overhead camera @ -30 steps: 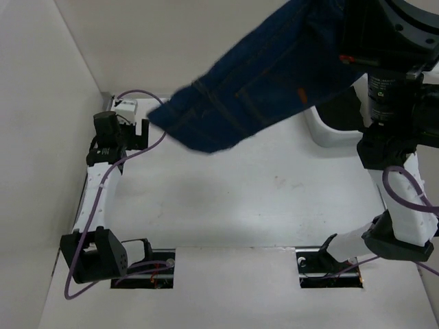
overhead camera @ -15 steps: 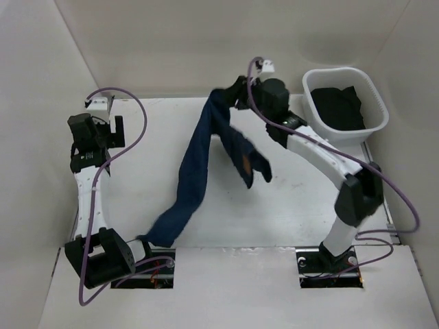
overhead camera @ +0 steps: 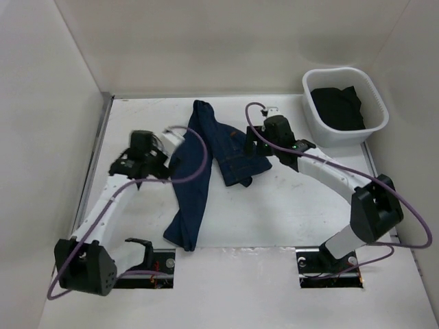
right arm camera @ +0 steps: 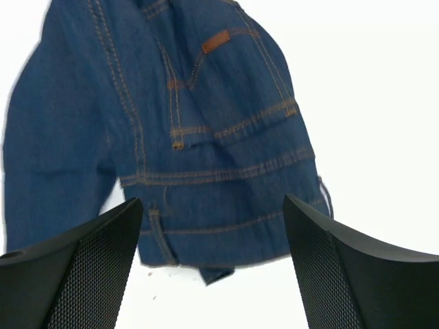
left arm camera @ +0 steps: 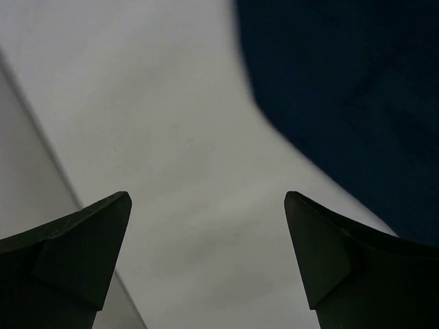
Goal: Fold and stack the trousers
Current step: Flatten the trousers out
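The trousers (overhead camera: 204, 154), dark blue denim with tan stitching, lie loose on the white table (overhead camera: 288, 199). One leg runs toward the near edge, and the waist end is bunched at the middle. My right gripper (overhead camera: 248, 145) hovers open just right of the waist. In the right wrist view its gripper (right arm camera: 212, 205) stands over the waistband and back pocket (right arm camera: 206, 116) with nothing held. My left gripper (overhead camera: 154, 147) is open just left of the trousers. In the left wrist view that gripper (left arm camera: 206, 205) has bare table between the fingers and the denim (left arm camera: 343, 103) at upper right.
A white basket (overhead camera: 343, 71) with dark clothing (overhead camera: 336, 106) inside stands at the back right corner. White walls enclose the table on the left, back and right. Purple cables trail along both arms.
My right gripper has opened and released the trousers, which dropped from hanging to lying on the table. The left arm has swung in toward them.
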